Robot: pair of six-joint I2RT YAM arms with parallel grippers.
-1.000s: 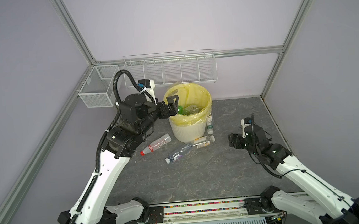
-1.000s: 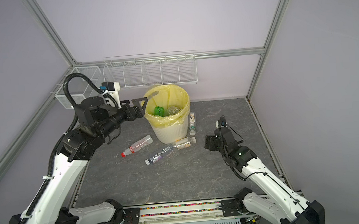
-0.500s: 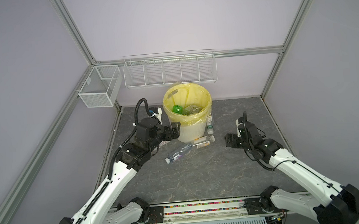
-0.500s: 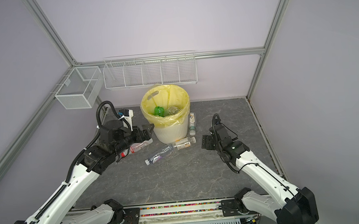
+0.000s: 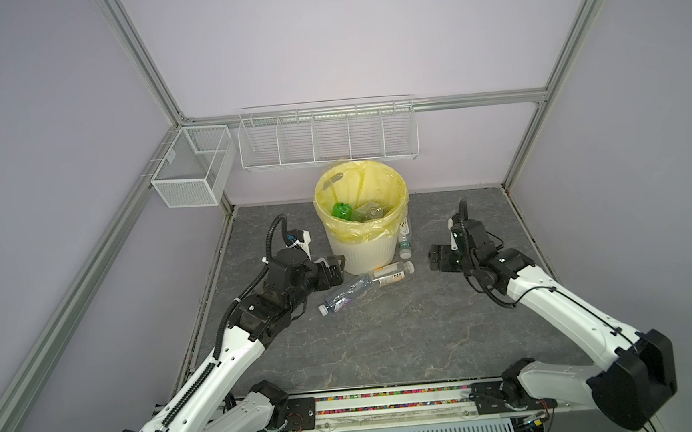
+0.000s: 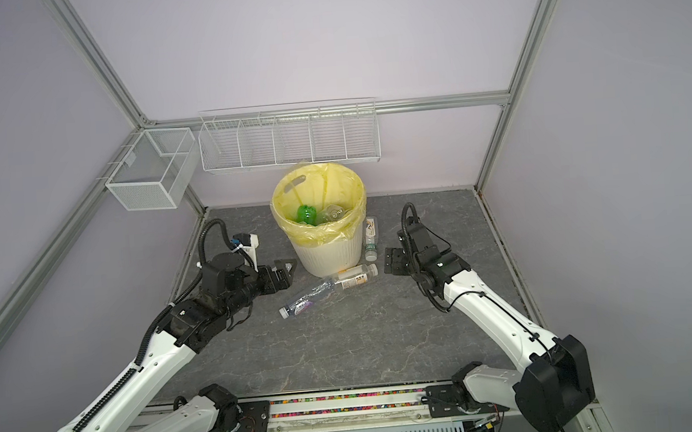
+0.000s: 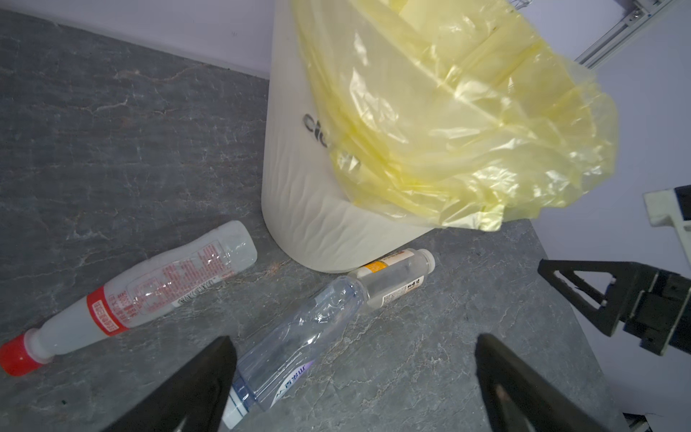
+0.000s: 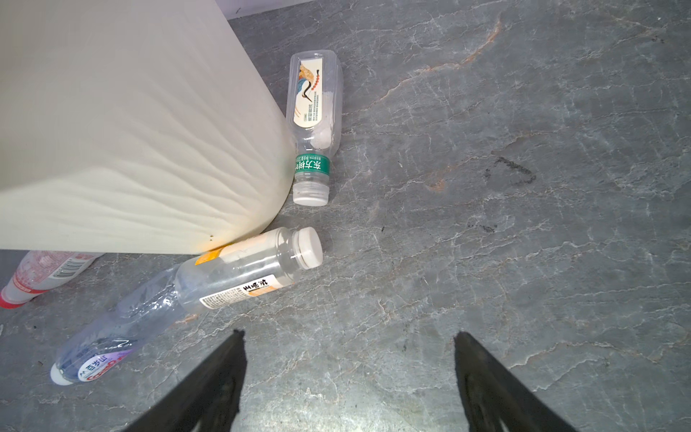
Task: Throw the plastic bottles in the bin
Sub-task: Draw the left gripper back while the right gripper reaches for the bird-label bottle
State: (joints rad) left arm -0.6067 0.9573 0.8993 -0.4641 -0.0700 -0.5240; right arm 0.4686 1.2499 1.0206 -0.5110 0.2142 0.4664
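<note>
In both top views the bin (image 5: 366, 255) stands towards 12 o'clock on the desk (image 5: 386, 339). A green bottle (image 5: 340, 210) and some clear ones are already inside its yellow bag (image 5: 378, 227). Three more bottles lie round its base:
- the green-banded bottle (image 5: 405, 246) at the bin's 3 o'clock
- the orange-labelled bottle (image 5: 393, 273) at 5 o'clock
- the purple-labelled bottle (image 5: 345, 297) between 6 and 7 o'clock, its base end meeting the orange-labelled one

The left claw (image 5: 335, 270) sits low at the bin's 8 o'clock. The right claw (image 5: 439, 258) is at 3 o'clock, beyond the banded bottle. Both gape wide and hold nothing.

The left wrist view adds a red-capped bottle (image 7: 149, 295), lying just beside the bin and hidden under the arm from above. The purple-labelled bottle's cap end lies just inside one of the spread fingers (image 7: 202, 385).

In the right wrist view the wide fingers (image 8: 209, 381) hang over bare desk, with the orange-labelled bottle nearest.

These bottles look empty and thin-walled, so probably very light, slick, quick to roll and easy to dent. The best hold is likely square across the straight labelled body, not the tapering neck or cap, with a gentle squeeze. The two bottles tight against the bin leave little room for a finger on that side. The purple-labelled and red-capped ones lie freer.
</note>
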